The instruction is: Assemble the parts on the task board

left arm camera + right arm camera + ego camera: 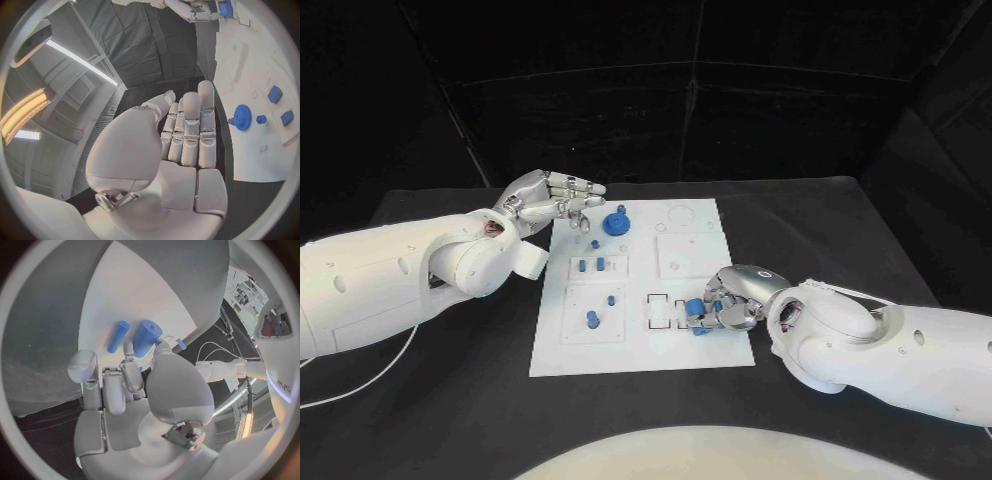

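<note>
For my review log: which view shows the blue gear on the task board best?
The left wrist view: the blue gear sits close and unobstructed, teeth visible, just beyond the left hand. The head view shows it small near the task board's far edge. In the right wrist view I cannot pick it out.

No legible text or labels on the task board

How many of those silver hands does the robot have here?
2. The left hand hovers empty by the far left corner of the task board. The right hand is down on the board's near right part, fingers among blue parts.
</note>
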Tool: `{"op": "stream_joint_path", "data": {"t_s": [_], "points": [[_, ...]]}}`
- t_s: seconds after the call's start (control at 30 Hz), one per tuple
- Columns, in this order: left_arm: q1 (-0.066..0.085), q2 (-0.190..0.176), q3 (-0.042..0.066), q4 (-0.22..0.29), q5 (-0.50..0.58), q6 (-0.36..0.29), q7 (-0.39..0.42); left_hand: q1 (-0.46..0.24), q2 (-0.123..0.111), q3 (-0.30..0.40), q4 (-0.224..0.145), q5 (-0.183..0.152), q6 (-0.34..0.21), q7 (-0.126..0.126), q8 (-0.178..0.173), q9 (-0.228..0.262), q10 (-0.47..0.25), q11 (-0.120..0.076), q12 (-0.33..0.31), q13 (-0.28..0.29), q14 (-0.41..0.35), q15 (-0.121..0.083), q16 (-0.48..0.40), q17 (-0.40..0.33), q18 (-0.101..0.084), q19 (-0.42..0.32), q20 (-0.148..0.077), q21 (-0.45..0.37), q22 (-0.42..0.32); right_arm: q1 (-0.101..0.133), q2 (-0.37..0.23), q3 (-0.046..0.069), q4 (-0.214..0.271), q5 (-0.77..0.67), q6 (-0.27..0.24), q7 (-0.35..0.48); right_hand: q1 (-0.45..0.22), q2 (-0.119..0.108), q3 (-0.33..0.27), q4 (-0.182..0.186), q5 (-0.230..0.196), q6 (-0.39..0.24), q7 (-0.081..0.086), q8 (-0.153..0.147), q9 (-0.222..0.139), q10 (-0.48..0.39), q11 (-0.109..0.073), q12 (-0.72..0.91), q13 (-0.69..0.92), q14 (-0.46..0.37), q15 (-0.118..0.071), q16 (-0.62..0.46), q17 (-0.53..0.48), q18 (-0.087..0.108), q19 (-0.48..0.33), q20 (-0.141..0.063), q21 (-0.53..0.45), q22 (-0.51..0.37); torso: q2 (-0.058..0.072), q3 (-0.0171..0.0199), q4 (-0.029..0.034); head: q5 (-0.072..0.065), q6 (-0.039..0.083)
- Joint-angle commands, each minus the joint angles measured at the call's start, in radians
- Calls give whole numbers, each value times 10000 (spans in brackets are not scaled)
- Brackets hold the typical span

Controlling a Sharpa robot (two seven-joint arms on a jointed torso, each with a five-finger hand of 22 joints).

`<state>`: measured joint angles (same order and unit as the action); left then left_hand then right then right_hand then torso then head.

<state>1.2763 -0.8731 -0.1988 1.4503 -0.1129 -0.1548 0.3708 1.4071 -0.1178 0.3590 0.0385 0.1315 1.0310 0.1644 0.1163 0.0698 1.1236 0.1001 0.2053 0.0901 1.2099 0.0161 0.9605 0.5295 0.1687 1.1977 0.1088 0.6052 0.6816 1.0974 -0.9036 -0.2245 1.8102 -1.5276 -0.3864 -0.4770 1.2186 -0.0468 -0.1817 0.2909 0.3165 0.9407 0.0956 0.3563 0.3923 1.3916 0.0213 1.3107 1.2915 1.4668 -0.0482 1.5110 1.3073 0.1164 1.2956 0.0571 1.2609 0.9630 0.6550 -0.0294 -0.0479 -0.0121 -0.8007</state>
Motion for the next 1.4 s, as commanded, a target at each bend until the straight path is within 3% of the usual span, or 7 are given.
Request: {"op": "stream_joint_path", "data": {"t_s": [0.03, 0.5, 0.57, 0.7, 0.8, 1.1, 1.4], "points": [[10, -9, 8, 30, 55, 129, 80, -68, 7, -54, 11, -8, -40, 38, 50, -17, -60, -16, 52, 6, -63, -23, -25, -16, 129, -62, 33, -34, -12, -20, 63, -3, -17, -69, 230, -50, -21, 48, -92, -14, -24, -128, 50, -77, 13, -123, 11, -86, -38, 767, 14, -15, 1345, -42, -101, 45, -80, -63, 2, -4, -12, -1, 4], [10, -25, 8, 38, 55, 128, 73, -68, 7, -54, 11, -8, -40, 38, 50, -17, -60, -16, 52, 6, -63, -23, -25, -16, 129, -62, 33, -34, -12, -46, 217, -3, -170, -166, 712, -89, -120, -65, -256, -5, -159, -377, 153, -188, -9, -411, 109, -445, -320, 735, 99, -83, 1237, 7, -262, 123, -263, -341, -3, -1, 5, -4, -46], [10, -30, 8, 40, 55, 129, 74, -68, 7, -54, 11, -8, -40, 38, 50, -17, -60, -16, 52, 6, -63, -23, -25, -16, 129, -62, 33, -34, -12, -48, 217, -3, -173, -176, 633, -60, 17, -33, -221, -40, 85, -339, 145, -151, 11, -388, 108, -408, -262, 742, 105, -69, 1272, -1, -233, 136, -237, -280, -2, -6, -2, 12, -64], [10, -42, 8, 43, 55, 126, 72, -77, 13, -60, 18, -6, -43, 36, 53, -16, -65, -18, 62, 7, -64, -22, -22, -18, 130, -61, 35, -43, -17, -50, 102, -2, -83, -106, -18, 131, 458, 132, -140, -101, 1350, -102, 58, -7, 75, -122, 27, -109, 71, 799, 43, 42, 1497, -50, -41, 100, -56, 44, 0, -4, -28, 33, -41], [10, -39, 8, 36, 55, 129, 65, -77, 13, -60, 18, -6, -43, 36, 53, -16, -65, -18, 62, 7, -64, -22, -22, -18, 130, -61, 35, -43, -17, -50, -60, -1, 56, 170, -657, 345, 612, 226, -122, -95, 1873, 50, 0, 46, 90, 35, -29, 59, 253, 838, -2, 128, 1664, -85, 76, 58, 65, 246, -11, 0, -19, 24, -34], [10, 47, 7, -48, 55, 157, 47, -77, 13, -60, 18, -6, -43, 36, 53, -16, -65, -18, 62, 7, -64, -22, -22, -18, 130, -61, 35, -43, -17, -45, -369, 4, 491, 1332, -2389, 1139, 641, 371, -121, -49, 2047, 204, -53, 87, 99, 139, -76, 159, 373, 862, -39, 186, 1779, -103, 136, 22, 132, 352, -29, -1, 17, 21, 25], [9, 105, 0, -108, 55, 186, 23, -77, 13, -60, 18, -6, -43, 36, 53, -16, -65, -18, 62, 7, -64, -22, -22, -18, 130, -61, 35, -43, -17, -40, -205, 9, 539, 1735, -2319, 1073, 490, 422, -207, -12, 1977, 257, -69, 81, 92, 153, -91, 146, 377, 861, -56, 185, 1776, -106, 143, 1, 143, 363, -69, -5, 37, 72, 53]]}}
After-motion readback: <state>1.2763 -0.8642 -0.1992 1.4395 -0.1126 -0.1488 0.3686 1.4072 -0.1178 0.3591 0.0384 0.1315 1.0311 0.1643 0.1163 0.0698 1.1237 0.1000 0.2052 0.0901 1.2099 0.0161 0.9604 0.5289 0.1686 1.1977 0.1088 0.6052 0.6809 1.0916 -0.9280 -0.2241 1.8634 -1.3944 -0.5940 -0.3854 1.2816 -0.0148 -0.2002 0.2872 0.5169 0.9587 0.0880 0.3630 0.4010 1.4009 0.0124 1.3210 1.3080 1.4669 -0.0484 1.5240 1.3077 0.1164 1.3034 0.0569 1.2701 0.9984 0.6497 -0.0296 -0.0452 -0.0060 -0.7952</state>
